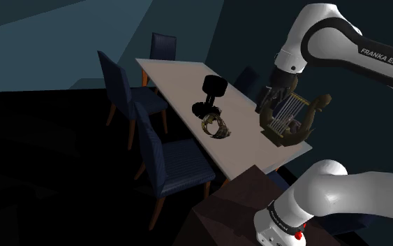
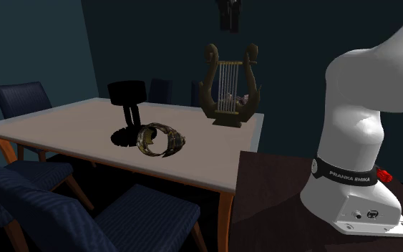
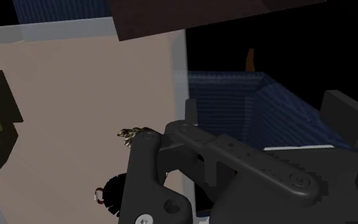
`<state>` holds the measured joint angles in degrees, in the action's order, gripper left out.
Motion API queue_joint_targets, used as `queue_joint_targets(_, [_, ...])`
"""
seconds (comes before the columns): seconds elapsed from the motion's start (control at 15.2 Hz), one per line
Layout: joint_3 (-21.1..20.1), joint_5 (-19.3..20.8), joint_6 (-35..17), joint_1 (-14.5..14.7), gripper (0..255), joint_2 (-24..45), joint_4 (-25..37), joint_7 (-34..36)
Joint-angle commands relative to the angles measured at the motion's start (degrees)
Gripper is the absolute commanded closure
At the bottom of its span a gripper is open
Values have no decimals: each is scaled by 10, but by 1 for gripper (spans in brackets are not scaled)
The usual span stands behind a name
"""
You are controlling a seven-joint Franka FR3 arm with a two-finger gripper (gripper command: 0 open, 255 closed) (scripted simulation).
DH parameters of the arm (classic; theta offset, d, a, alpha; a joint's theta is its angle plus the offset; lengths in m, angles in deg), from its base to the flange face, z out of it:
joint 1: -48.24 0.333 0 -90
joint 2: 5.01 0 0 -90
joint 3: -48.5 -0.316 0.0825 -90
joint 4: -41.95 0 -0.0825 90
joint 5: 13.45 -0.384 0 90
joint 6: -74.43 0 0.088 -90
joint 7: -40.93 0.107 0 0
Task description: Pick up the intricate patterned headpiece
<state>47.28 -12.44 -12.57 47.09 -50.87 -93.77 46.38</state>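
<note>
Writing: "FRANKA EMIKA" in white on the arm (image 1: 369, 52) and on its base band.
Headpiece (image 1: 216, 126): on the pale table (image 1: 177, 77), just beside a black dumbbell-shaped thing (image 1: 212, 94).
Facing: ring tipped on its rim, hollow turned toward the second exterior camera; long axis unclear.
Gripper (image 1: 270, 103): at the lyre (image 1: 292, 115), apart from the headpiece; opening cannot be told.

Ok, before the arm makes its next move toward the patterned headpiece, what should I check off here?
1. Headpiece in plain sight on the table: ok.
2. Gripper above the headpiece: not ok, it hangs over the lyre.
3. Gripper apart from the lyre: ok, the second exterior view shows a gap between them.
4. Headpiece free of the black dumbbell-shaped object: cannot tell, they sit very close together.
</note>
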Motion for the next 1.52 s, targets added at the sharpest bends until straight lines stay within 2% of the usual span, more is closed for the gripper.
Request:
queue_joint_targets(0.0, [0,0,0,0,0,0,0,0])
queue_joint_targets(0.73, [59,25,-191,-28,0,176,-8,-41])
queue_joint_targets(1.45, [109,5,-336,-46,0,401,77,-92])
